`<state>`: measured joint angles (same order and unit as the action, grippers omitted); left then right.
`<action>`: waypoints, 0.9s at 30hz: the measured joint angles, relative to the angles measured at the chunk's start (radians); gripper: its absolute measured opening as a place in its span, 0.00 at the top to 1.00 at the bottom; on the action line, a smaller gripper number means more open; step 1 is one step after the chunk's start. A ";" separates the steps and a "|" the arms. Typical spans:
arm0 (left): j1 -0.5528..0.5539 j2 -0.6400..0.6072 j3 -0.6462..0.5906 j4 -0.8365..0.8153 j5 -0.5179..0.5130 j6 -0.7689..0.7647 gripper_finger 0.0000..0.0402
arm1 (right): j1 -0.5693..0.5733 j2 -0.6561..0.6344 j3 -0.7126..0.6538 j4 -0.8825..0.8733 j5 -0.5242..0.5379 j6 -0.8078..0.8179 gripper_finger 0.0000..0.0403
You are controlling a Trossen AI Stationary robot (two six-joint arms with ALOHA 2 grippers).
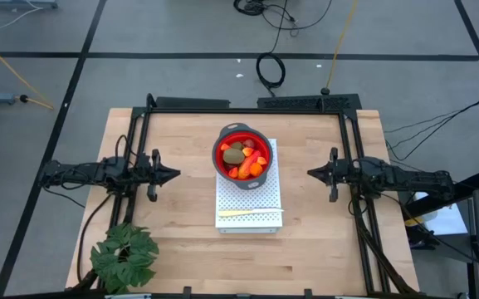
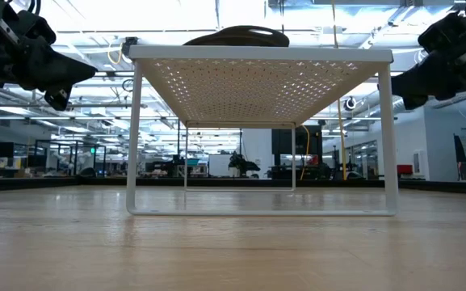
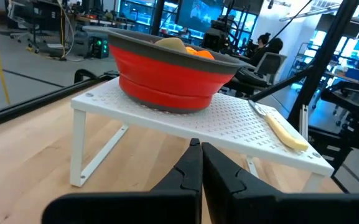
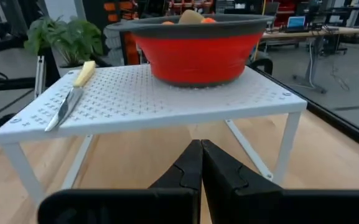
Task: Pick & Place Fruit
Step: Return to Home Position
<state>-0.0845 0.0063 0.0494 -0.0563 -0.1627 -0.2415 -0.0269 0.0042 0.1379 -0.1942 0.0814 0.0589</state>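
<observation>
the fruit [image 1: 244,158], olive-brown ovals among orange-red pieces, lies heaped inside the red strainer bowl [image 3: 167,81]. the bowl stands on the back end of the white perforated shelf [image 1: 247,198], with the pale yellow knife [image 1: 249,212] lying across the front end. the left gripper [image 1: 175,174] and right gripper [image 1: 310,173] hover either side of the shelf, apart from it, fingers pressed together.
</observation>
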 joint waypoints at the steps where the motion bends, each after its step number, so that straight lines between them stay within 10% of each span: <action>1: 0.000 0.000 0.000 0.000 0.000 -0.001 1.00 | 0.000 0.000 -0.004 0.022 0.000 0.000 1.00; 27: 0.000 0.000 0.000 0.001 -0.001 0.001 0.95 | 0.000 0.001 -0.014 0.142 -0.003 0.000 1.00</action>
<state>-0.0845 0.0063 0.0494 -0.0555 -0.1635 -0.2406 -0.0269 0.0048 0.1242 -0.0517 0.0780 0.0589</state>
